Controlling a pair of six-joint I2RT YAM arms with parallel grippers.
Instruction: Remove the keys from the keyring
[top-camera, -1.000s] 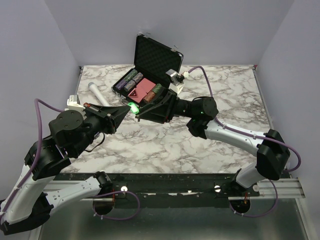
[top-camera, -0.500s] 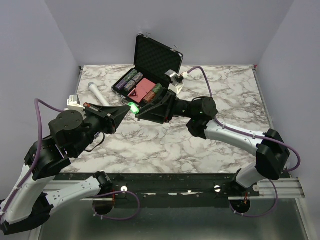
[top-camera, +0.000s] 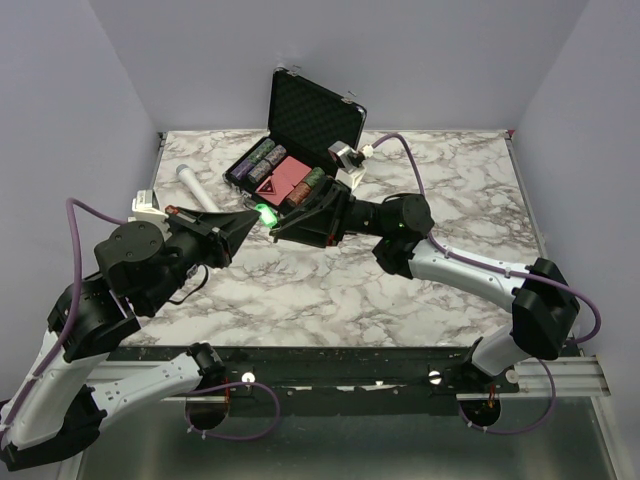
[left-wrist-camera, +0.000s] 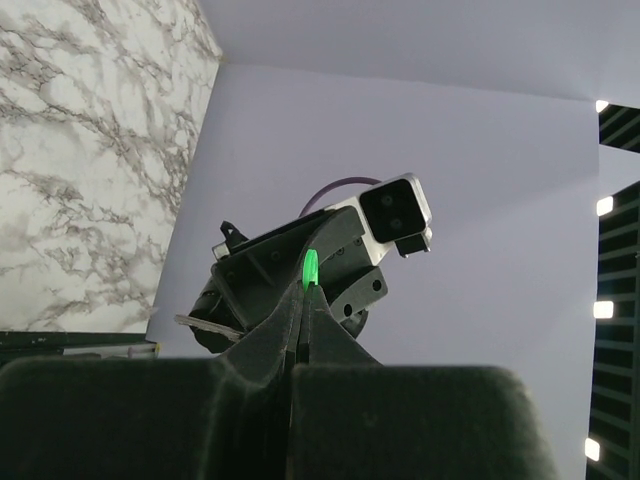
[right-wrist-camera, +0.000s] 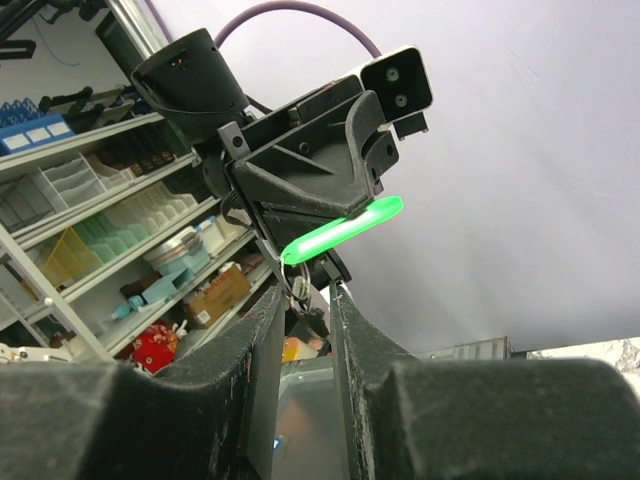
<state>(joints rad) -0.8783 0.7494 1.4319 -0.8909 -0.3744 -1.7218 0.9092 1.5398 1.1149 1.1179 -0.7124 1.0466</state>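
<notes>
Green slim key piece (right-wrist-camera: 343, 228) sits pinched in our left gripper (left-wrist-camera: 306, 291); our right gripper (right-wrist-camera: 305, 292), narrowly spread, has the thin grey metal keyring (right-wrist-camera: 300, 287) at its tips.

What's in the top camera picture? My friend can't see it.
Two robot arms meet above a marble table, left gripper and right gripper tip to tip at a tiny green piece. Behind sit an open chip case and a white microphone.
</notes>
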